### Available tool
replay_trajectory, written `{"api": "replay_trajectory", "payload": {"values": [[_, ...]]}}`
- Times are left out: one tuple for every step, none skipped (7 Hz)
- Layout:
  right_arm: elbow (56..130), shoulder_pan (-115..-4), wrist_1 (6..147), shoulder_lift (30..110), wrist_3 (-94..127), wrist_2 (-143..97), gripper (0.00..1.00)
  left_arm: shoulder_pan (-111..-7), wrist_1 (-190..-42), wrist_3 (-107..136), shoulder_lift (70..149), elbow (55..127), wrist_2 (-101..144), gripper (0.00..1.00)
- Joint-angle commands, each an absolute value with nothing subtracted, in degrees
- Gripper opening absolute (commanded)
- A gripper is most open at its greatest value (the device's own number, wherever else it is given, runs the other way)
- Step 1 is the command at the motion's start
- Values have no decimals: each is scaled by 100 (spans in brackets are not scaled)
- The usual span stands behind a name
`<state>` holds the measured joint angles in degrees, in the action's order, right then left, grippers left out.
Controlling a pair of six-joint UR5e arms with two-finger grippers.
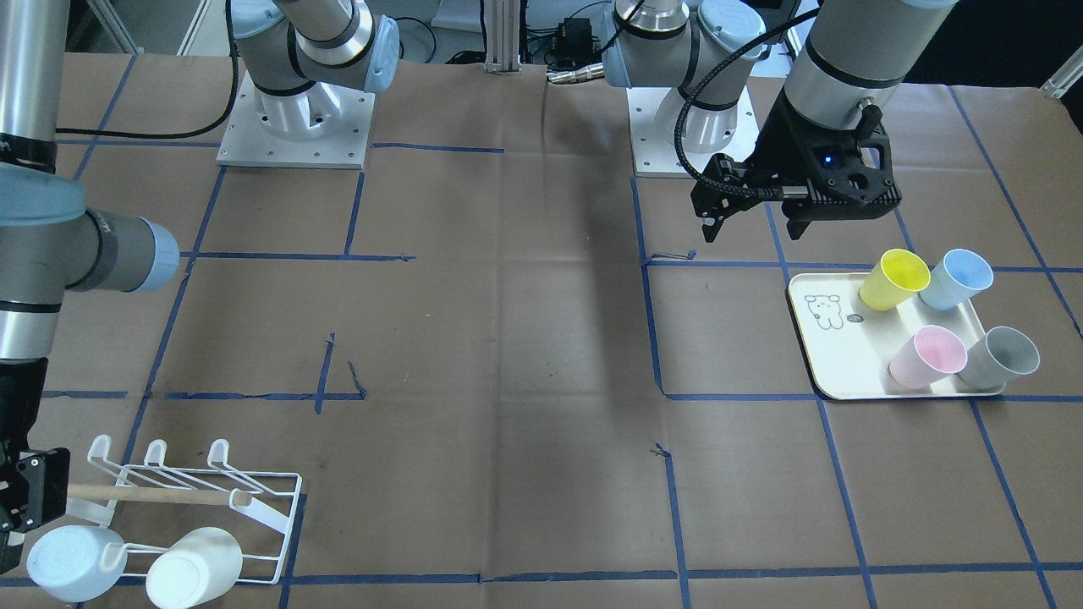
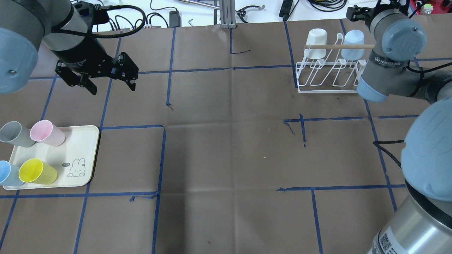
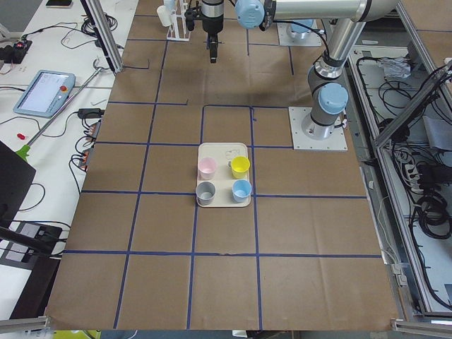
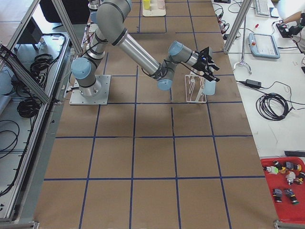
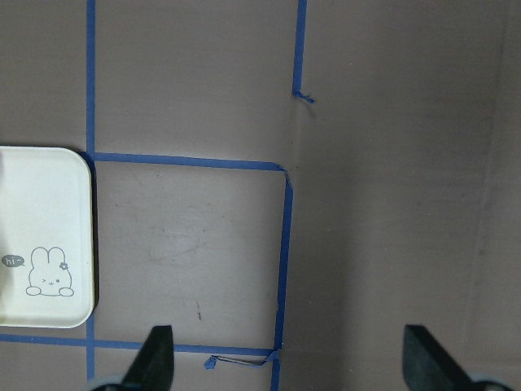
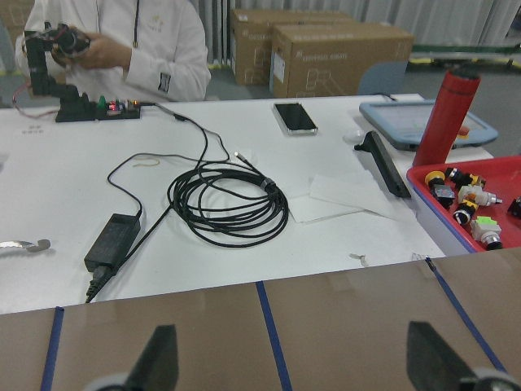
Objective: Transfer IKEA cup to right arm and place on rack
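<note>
Left gripper (image 2: 113, 86): fingers spread wide, nothing between them. It hangs above bare brown paper, near the cream bunny tray (image 2: 82, 148) but off to its side.

Tray holds four cups standing mouth-up: grey cup (image 2: 16, 134), pink cup (image 2: 47, 133), blue cup (image 2: 7, 173), yellow cup (image 2: 37, 171). None is gripped.

Right gripper (image 6: 291, 342): fingers apart and empty in its wrist view. It sits at the far end of the white wire rack (image 2: 328, 82), close to the light-blue cup (image 2: 353, 44). It does not touch the cup.

Rack carries two cups mouth-down on its prongs: the light-blue one and a white cup (image 2: 316, 42), with the wooden dowel (image 2: 335, 46) running across in front of both.
</note>
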<state>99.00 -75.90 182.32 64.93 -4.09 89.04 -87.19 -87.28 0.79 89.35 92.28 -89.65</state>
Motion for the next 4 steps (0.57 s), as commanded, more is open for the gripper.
{"api": "replay_trajectory", "payload": {"values": [[9817, -7707, 16365, 7135, -422, 8912, 100, -8719, -8728, 79, 8930, 9229, -8965, 100], [9817, -7743, 15930, 7380, -413, 8912, 100, -8719, -8728, 79, 8930, 9229, -8965, 100], [9817, -7891, 15317, 7653, -422, 8895, 100, -8719, -8728, 79, 8930, 9229, -8956, 100], [9817, -8136, 14493, 7873, -413, 8947, 100, -8719, -8719, 79, 8938, 9229, -8956, 100]]}}
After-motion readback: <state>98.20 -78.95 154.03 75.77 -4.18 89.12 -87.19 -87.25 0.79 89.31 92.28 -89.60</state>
